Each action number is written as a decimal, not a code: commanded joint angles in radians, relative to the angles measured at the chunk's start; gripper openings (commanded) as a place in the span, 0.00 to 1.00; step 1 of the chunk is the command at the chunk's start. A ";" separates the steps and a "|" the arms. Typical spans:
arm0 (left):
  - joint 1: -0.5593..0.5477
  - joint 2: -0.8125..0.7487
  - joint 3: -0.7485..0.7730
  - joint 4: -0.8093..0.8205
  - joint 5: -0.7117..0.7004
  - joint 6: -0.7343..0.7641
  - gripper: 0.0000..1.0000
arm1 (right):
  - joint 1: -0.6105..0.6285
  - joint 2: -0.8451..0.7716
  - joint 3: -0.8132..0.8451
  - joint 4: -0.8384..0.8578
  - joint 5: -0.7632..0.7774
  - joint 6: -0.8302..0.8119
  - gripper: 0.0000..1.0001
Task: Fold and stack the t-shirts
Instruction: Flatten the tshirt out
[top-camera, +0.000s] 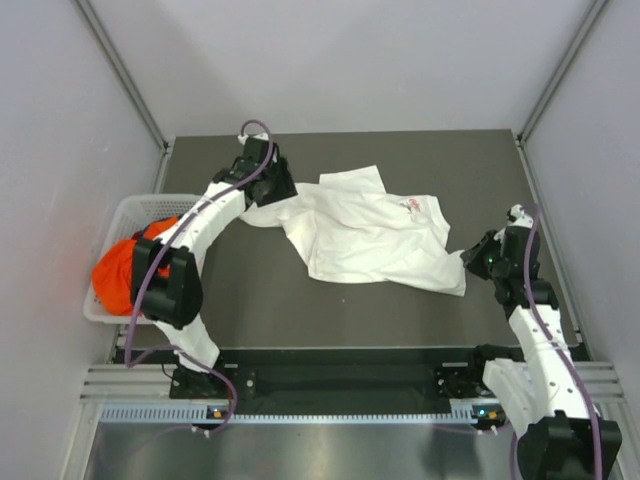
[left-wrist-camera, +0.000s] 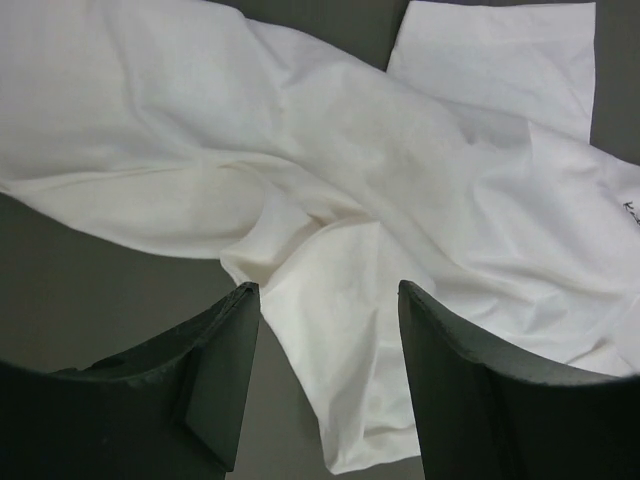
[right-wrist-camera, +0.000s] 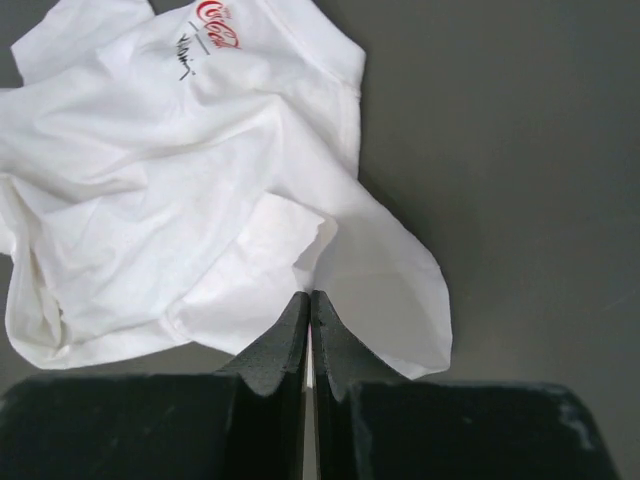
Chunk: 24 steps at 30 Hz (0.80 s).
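The weak spot, as we judge it, is the right hand (right-wrist-camera: 309, 297). Its fingers are pressed fully together on the very edge of the white t-shirt (right-wrist-camera: 200, 180), with only a thin white sliver showing between them. So small a bite could slip out as soon as the arm pulls, and the corner would drop back in a heap. A second risk is that the pinch has caught more than one layer of the rumpled cloth. Lifting would then drag a bunch instead of opening the hem.

The left hand (left-wrist-camera: 325, 290) stands partly open and holds nothing. Its two fingers straddle a fold at the shirt's far left side, well above the cloth, and do not touch it. If it comes down and closes there it may gather that fold rather than a clean edge.

Between the two hands the white t-shirt lies crumpled and unfolded on the dark surface (top-camera: 260, 300), its red print (top-camera: 410, 204) facing up near the right side. Farther left, an orange t-shirt (top-camera: 122, 272) sits bunched in the white basket (top-camera: 130, 205), well apart from the work.
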 joint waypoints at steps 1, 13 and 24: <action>0.000 0.092 0.106 -0.060 0.008 0.000 0.63 | 0.011 -0.040 0.009 0.044 -0.081 -0.048 0.00; -0.098 0.351 0.307 -0.169 0.008 -0.033 0.59 | 0.026 -0.024 0.015 0.040 -0.124 -0.087 0.00; -0.132 0.451 0.358 -0.254 -0.145 -0.040 0.58 | 0.032 -0.014 0.028 0.037 -0.106 -0.100 0.00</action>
